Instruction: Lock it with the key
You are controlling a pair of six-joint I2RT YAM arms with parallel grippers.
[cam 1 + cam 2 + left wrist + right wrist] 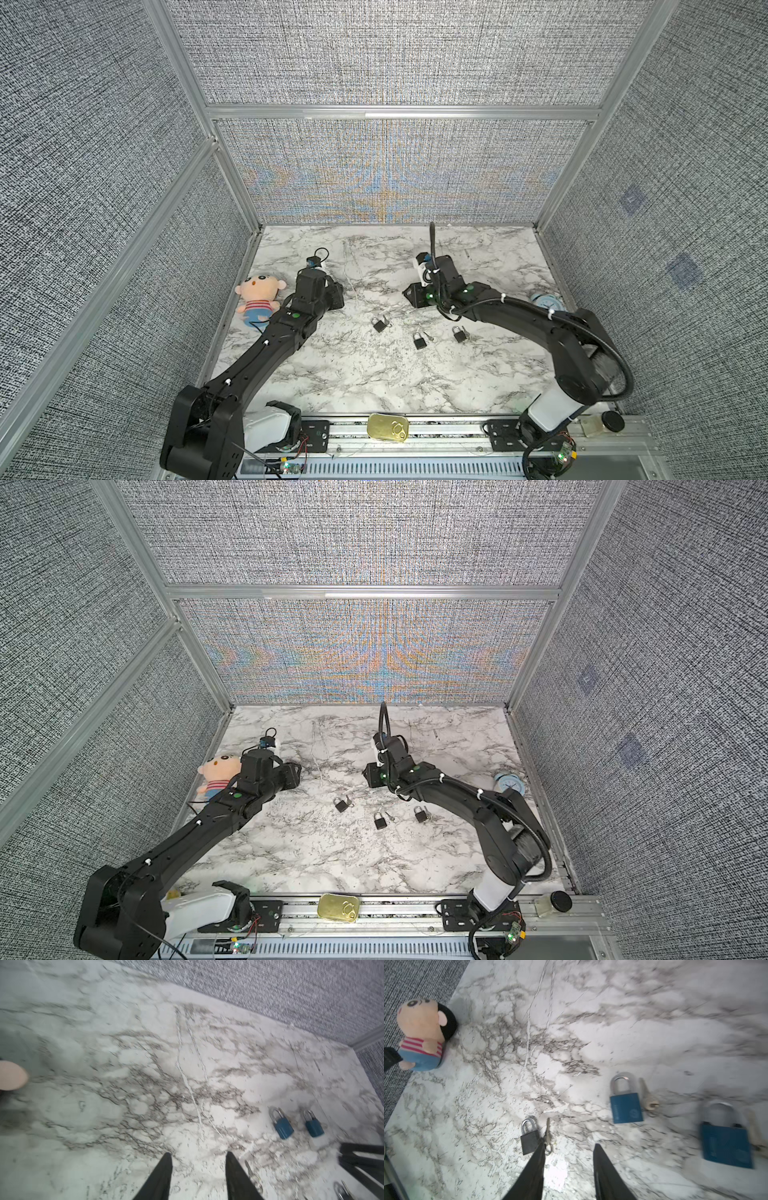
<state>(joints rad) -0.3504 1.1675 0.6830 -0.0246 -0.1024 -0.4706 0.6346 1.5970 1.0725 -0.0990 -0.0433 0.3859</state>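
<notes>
Three small padlocks lie in a row mid-table in both top views, each with a silver key beside it: the left padlock (379, 324), the middle padlock (419, 340), the right padlock (458, 333). In the right wrist view I see a dark padlock (529, 1140) with its key (547, 1132), and two blue padlocks (626, 1105) (726, 1145), each with a key. My left gripper (198, 1154) hovers open and empty behind the row, to its left, with a key (252, 1174) beside one finger. My right gripper (570, 1146) is open and empty behind the locks.
A plush doll (257, 297) sits by the left wall next to my left arm. A blue alarm clock (544, 305) stands at the right edge. A gold tin (387, 428) rests on the front rail. Grey fabric walls (395, 174) enclose the marble table (374, 382).
</notes>
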